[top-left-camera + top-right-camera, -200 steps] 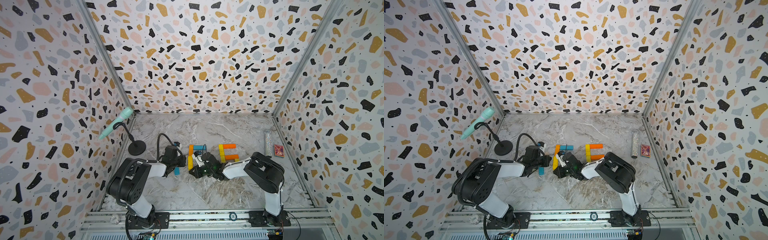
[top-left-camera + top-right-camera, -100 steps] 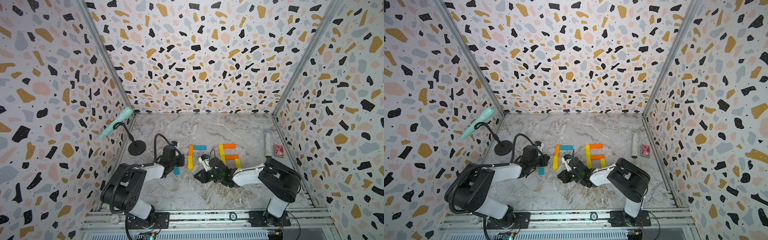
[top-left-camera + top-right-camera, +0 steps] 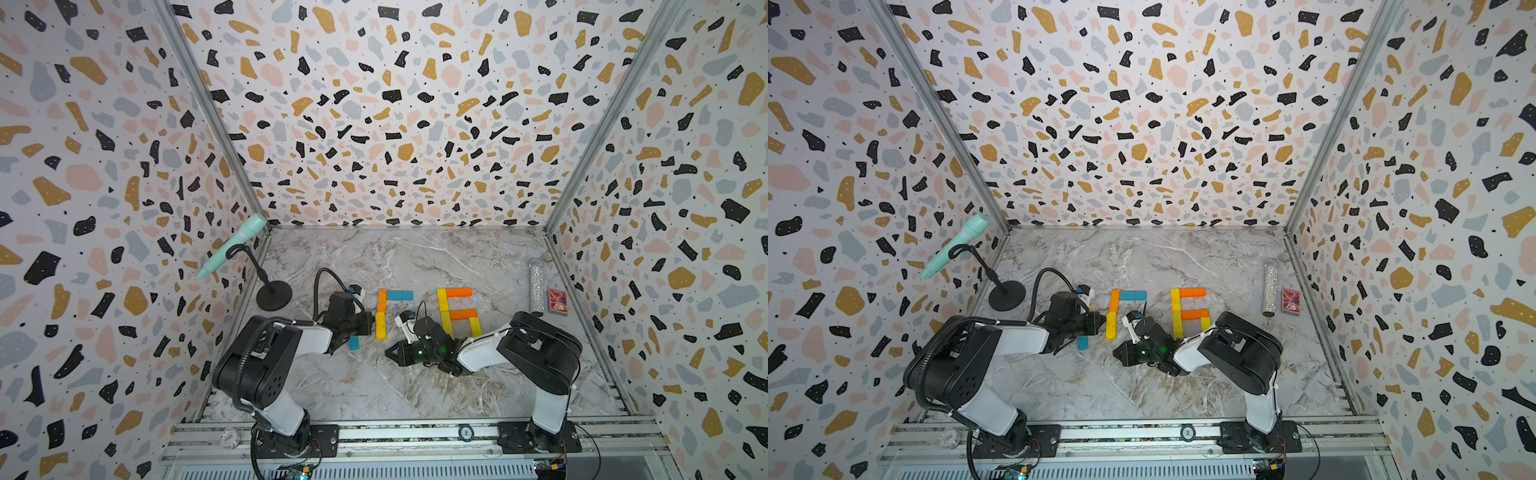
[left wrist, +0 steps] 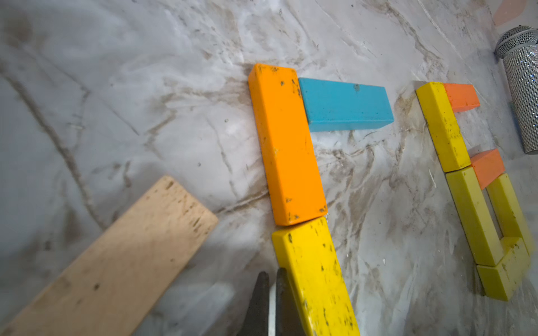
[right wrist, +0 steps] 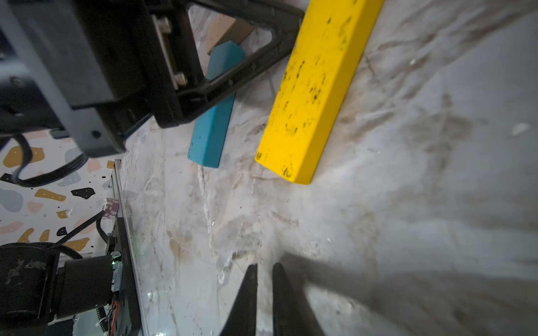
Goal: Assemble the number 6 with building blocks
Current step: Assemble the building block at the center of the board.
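A blocky number 6 [image 4: 477, 209] of yellow and orange building blocks lies right of centre; in both top views my right arm covers its lower end. Left of it an orange plank [image 3: 381, 299], a teal plank [image 3: 400, 295] and a yellow plank [image 3: 380, 326] form an open corner. A loose teal block [image 3: 353, 343] lies beside them, and a plain wooden plank [image 4: 116, 261] lies near my left gripper [image 4: 269, 276], which is shut and empty, its tips against the yellow plank's [image 4: 314, 276] side. My right gripper [image 3: 390, 353] is shut and empty over bare table.
A mint microphone [image 3: 232, 245] on a black stand [image 3: 273, 296] stands at the back left. A glittery silver tube [image 3: 537, 291] and a red patterned card box [image 3: 557, 301] lie by the right wall. Speckled walls close three sides.
My right gripper has drawn back from the yellow plank toward the table's front, and its arm has swung outward. My left gripper has edged slightly toward the yellow plank.
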You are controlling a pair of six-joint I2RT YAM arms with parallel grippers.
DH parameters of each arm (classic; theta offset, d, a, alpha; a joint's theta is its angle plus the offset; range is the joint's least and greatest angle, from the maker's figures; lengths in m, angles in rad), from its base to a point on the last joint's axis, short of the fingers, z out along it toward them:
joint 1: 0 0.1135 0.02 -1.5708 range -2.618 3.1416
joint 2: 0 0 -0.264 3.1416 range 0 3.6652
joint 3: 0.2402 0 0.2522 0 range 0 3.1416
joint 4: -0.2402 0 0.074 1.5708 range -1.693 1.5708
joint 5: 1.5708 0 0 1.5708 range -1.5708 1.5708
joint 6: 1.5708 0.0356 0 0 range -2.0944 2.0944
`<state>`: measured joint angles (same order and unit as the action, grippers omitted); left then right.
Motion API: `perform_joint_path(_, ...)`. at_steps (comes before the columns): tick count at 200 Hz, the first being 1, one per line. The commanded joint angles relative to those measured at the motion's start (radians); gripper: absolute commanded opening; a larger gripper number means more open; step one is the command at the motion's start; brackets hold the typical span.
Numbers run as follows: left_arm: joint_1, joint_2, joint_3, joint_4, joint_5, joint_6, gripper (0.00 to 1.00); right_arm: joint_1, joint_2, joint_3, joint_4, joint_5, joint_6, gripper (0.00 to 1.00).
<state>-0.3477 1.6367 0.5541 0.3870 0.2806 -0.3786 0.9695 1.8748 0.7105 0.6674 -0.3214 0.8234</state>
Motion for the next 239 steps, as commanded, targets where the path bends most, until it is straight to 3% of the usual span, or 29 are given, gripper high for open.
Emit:
perform_joint_path(1,0.004,0.032,0.006,-0.059,0.0,0.031,0.0,-0.003,0.007,0.035,0.022,0.008,0.013,0.14)
perform_joint_path(100,0.007,0.024,0.014,-0.075,-0.027,0.038,0.0,-0.011,0.039,0.084,-0.019,0.009,-0.005,0.14)
perform_joint_path(150,0.011,-0.103,0.047,-0.177,-0.151,-0.016,0.0,-0.019,0.027,0.101,-0.089,0.035,-0.018,0.13)
perform_joint_path(239,0.012,-0.172,0.029,-0.219,-0.175,-0.026,0.0,-0.051,-0.01,0.096,-0.157,0.063,-0.03,0.13)
